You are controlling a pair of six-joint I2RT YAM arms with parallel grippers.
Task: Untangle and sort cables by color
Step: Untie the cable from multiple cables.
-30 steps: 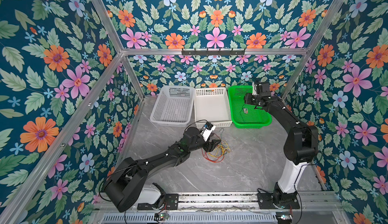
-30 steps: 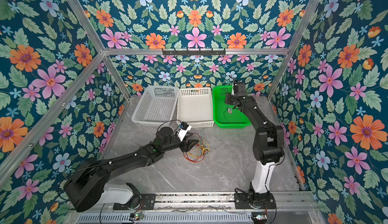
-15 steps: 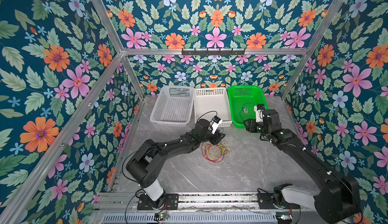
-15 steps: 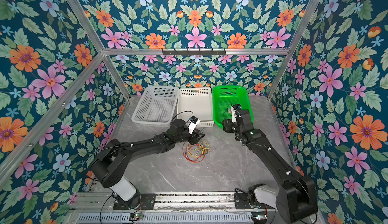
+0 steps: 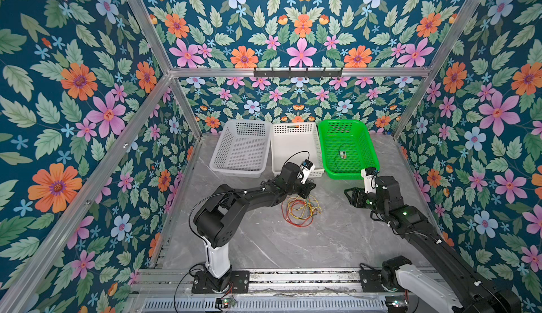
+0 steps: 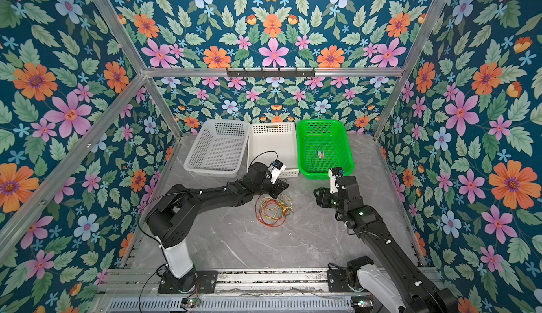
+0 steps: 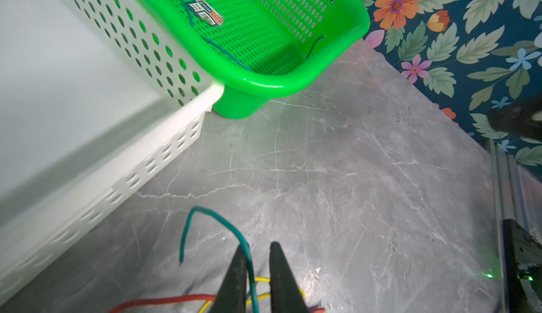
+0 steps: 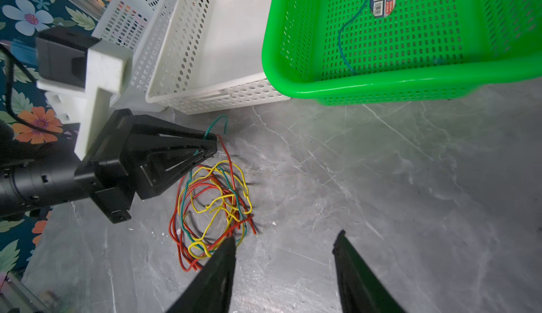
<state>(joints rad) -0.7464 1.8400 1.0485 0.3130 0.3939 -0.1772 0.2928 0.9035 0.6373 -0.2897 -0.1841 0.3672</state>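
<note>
The cables [image 5: 300,211] lie in one loose tangle of red, yellow and teal loops on the table [image 5: 322,247], in front of the white basket [image 5: 293,125]. The same tangle shows in the right wrist view [image 8: 211,206], with the red and yellow strands crossing each other many times.

One teal cable [image 7: 215,223] rises out of the basket side of the tangle. Its free end arcs up and over, then points back down at the table.

The left gripper [image 7: 258,244] sits at that edge of the tangle, just short of the white basket. Its jaws are drawn in on the teal cable, which runs between them along one finger. Only a narrow slit remains between the fingers in the left wrist view. In the right wrist view the fingertips [image 8: 213,145] meet at a point, and the teal cable comes out there.

The right gripper [image 8: 286,235] hovers over bare table beside the tangle, in front of the green basket [image 5: 343,175]. Its jaws stand well apart and hold nothing.

A second teal cable [image 8: 341,43] lies alone inside the green basket, next to a label [image 8: 382,0] on the basket floor.

Three baskets stand in a row against the back wall: the grey basket [image 5: 234,172], the white basket touching it, then the green basket.
</note>
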